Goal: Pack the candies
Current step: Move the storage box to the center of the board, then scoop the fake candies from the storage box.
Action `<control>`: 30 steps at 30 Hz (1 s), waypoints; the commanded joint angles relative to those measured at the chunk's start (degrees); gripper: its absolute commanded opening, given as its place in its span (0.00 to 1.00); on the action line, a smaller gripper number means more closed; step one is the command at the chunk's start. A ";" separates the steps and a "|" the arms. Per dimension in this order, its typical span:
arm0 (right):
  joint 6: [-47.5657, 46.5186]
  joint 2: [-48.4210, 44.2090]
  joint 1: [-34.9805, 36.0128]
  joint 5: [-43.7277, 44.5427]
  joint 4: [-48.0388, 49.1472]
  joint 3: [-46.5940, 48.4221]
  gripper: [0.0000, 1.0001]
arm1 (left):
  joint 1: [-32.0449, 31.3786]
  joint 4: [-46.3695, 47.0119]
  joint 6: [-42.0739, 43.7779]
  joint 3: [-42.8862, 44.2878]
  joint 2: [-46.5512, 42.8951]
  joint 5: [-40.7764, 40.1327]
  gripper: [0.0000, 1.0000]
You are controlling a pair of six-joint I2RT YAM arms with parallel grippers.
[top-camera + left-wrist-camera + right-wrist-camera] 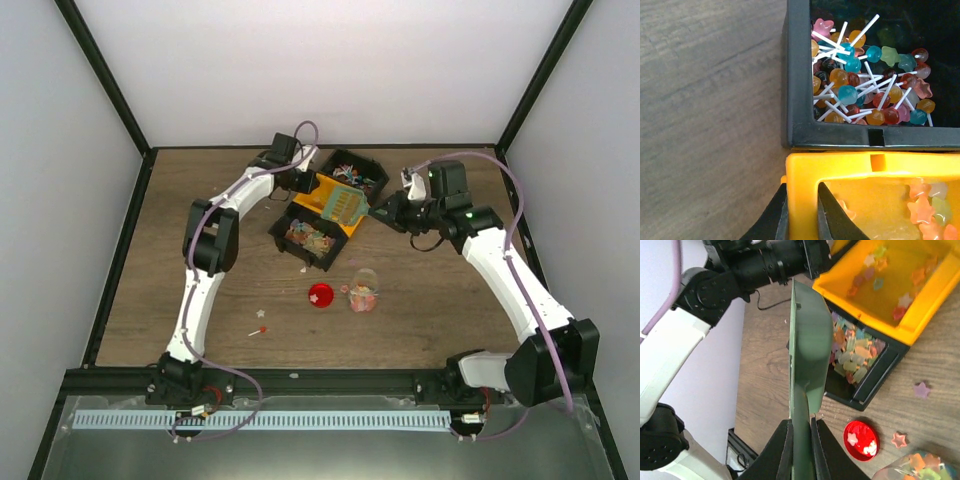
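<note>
Top external view first: my two arms reach across the wooden table (420,330) to a cluster of bins on its twelve o'clock side. A yellow bin (328,186) sits between a far black bin (358,165) at its one o'clock and a near black bin (869,386) at its seven o'clock.

My left gripper (803,200) is clamped on the yellow bin's side wall, one finger inside and one outside. My right gripper (801,430) is closed tight on the handle of the green scoop (810,340), whose blade hangs over the bins and looks empty from here.

A small jar (364,290) stands at five o'clock of the near black bin, partly filled. The red lid (320,295) lies off it, just beside it at nine o'clock.

The candies (860,85) are spread about. Stick ones are heaped in the black bin next to my left fingers, and star ones lie in the yellow bin and bear-shaped ones in the near black bin. Some are in the jar, a couple sit in the upturned lid, and a few strays lie on the wood.

I judge this to be the scooping step, with my left side steadying the yellow bin. The next move calls for dipping the blade under a heap, lifting it level, and carrying it toward five o'clock to tip it over the jar's narrow mouth without spilling.
</note>
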 commanded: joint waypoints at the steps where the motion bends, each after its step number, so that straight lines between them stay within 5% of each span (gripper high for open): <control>1: 5.68 1.47 -0.13 -2.24 1.34 -1.39 0.01 | -0.25 4.78 -3.75 5.51 2.94 1.57 0.04; 7: 12.11 0.33 2.88 9.27 -3.08 -0.33 0.01 | -0.25 5.15 -4.16 8.70 6.27 2.33 0.04; 22: 16.19 12.51 12.52 19.59 -11.41 10.35 0.01 | -0.20 7.10 -3.06 4.79 4.45 4.66 0.04; 27: 15.39 14.87 12.85 22.12 -14.11 13.48 0.01 | -0.25 8.16 -2.81 2.63 2.98 5.72 0.22; 30: 14.79 16.46 12.99 22.36 -15.51 14.55 0.01 | -0.24 8.46 -2.97 2.22 2.87 6.31 0.25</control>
